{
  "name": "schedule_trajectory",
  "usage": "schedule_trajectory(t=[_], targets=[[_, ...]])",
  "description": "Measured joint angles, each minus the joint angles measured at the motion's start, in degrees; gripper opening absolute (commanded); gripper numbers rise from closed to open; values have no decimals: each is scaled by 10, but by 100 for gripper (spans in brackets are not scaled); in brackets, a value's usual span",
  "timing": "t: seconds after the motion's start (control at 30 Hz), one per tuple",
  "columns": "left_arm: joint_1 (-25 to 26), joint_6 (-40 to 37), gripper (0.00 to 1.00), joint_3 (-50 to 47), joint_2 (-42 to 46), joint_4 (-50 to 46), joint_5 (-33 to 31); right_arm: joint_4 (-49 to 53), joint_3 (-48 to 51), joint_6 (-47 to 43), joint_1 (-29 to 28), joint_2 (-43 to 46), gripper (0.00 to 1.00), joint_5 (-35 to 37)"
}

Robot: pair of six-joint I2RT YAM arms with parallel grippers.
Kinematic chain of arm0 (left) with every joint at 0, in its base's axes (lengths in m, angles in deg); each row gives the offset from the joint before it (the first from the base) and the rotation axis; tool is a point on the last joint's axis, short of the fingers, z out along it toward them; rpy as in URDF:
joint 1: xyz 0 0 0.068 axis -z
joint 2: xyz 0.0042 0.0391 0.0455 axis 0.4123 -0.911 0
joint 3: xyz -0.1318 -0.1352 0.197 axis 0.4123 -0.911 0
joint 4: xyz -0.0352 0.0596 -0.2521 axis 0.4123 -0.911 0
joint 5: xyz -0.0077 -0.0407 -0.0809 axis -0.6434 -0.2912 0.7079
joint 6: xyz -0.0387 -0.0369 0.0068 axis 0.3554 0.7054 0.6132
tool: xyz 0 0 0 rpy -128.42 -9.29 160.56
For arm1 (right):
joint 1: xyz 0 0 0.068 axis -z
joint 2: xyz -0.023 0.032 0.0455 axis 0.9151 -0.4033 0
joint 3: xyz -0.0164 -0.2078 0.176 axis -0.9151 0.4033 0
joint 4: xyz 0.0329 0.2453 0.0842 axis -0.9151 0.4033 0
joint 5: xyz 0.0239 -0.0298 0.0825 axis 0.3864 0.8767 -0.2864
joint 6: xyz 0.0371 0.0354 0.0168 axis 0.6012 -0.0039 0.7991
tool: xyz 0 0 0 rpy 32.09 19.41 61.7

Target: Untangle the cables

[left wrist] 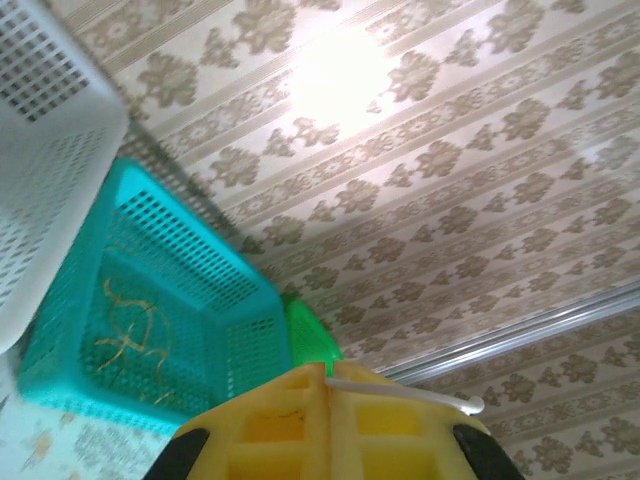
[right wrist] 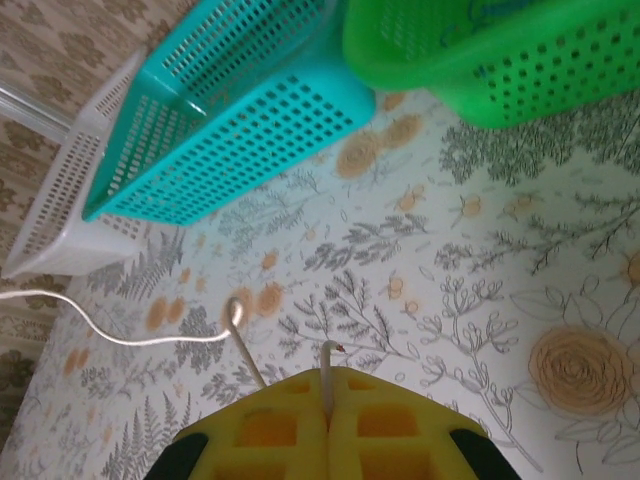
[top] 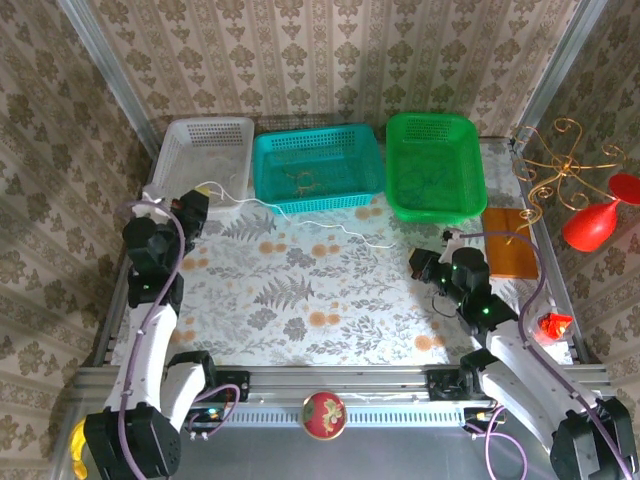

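A thin whitish cable (top: 330,228) stretches across the floral table between my two grippers. At the left rear, by the white basket (top: 205,145), my left gripper (top: 195,205) is shut on one end of it. A short tail of the whitish cable (left wrist: 400,392) sticks out of my left gripper (left wrist: 327,372). My right gripper (top: 425,265) is shut on the other end. The tip of the whitish cable (right wrist: 328,360) pokes from my right gripper (right wrist: 328,372), and the cable loops away to the left. A yellow-orange cable (top: 303,182) lies in the teal basket (top: 270,160), and a blue cable (top: 430,180) lies in the green basket (top: 400,135).
Three baskets line the back of the table. An orange-brown board (top: 510,255) lies at the right, beside a gold wire stand (top: 560,165) and a red goblet (top: 590,225). A small red object (top: 552,325) sits by the right arm, and a red ball (top: 324,415) rests on the front rail.
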Motion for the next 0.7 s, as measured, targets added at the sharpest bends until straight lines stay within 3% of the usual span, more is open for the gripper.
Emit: schedule_trajectory(t=[0.17, 0.3, 0.4, 0.5, 0.7], targets=[[0, 5, 0, 48, -34, 30, 14, -30, -2, 2, 0, -28, 2, -69], [0, 11, 0, 79, -68, 58, 19, -33, -33, 0, -2, -62, 43, -127], [0, 11, 0, 115, -96, 74, 21, -37, -61, -1, -5, -74, 61, -151], [-4, 11, 0, 170, -130, 85, 27, -37, -81, -5, -7, -71, 67, -161], [-35, 5, 0, 310, -210, 103, 38, -17, -103, -12, -7, -64, 71, -161]])
